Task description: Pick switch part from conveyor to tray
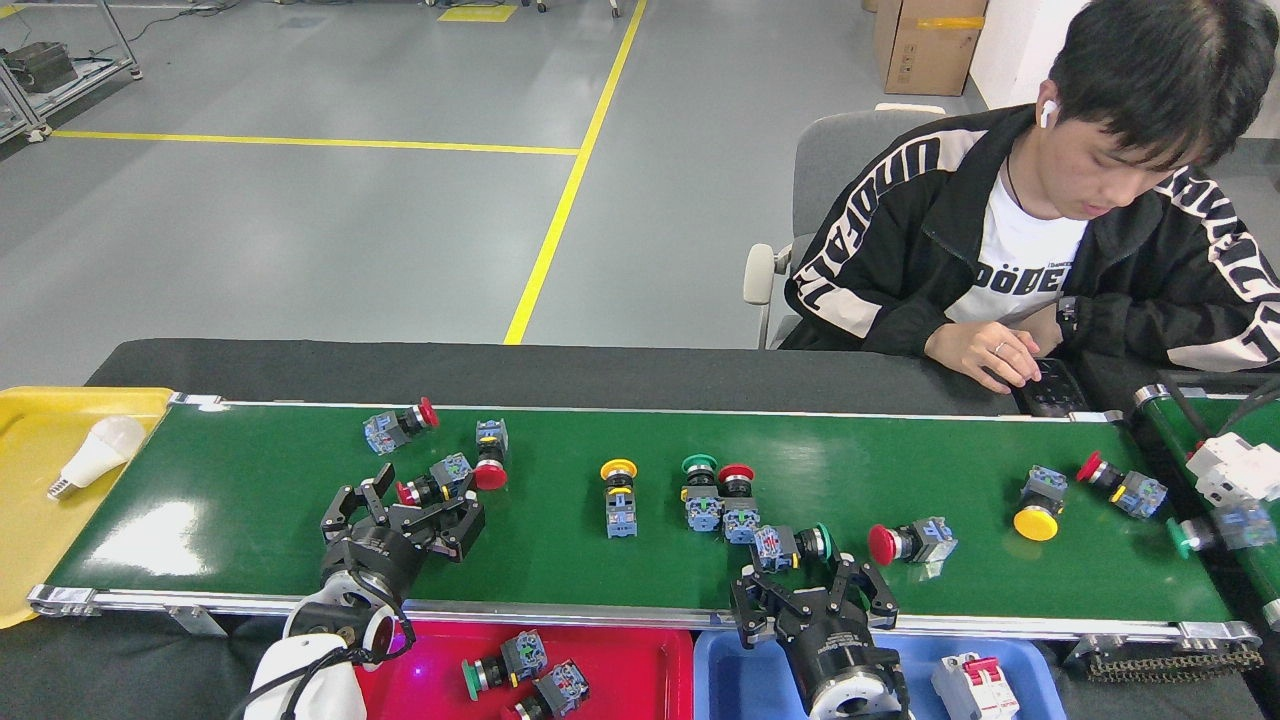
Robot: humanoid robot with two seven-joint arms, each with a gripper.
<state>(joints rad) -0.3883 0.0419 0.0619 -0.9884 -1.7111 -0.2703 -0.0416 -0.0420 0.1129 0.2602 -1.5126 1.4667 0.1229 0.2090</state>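
Switch parts are scattered along the conveyor: each has a black barrel, a grey-blue contact block and a red, yellow or green mushroom cap. Left gripper sits over the conveyor with jaws apart, just at a red-capped switch lying on its side. Right gripper is at the conveyor's near rail, jaws apart, just below a green-capped switch. Red tray below the conveyor holds two switches; blue tray holds a white breaker. Person's hand rests beyond the far rail.
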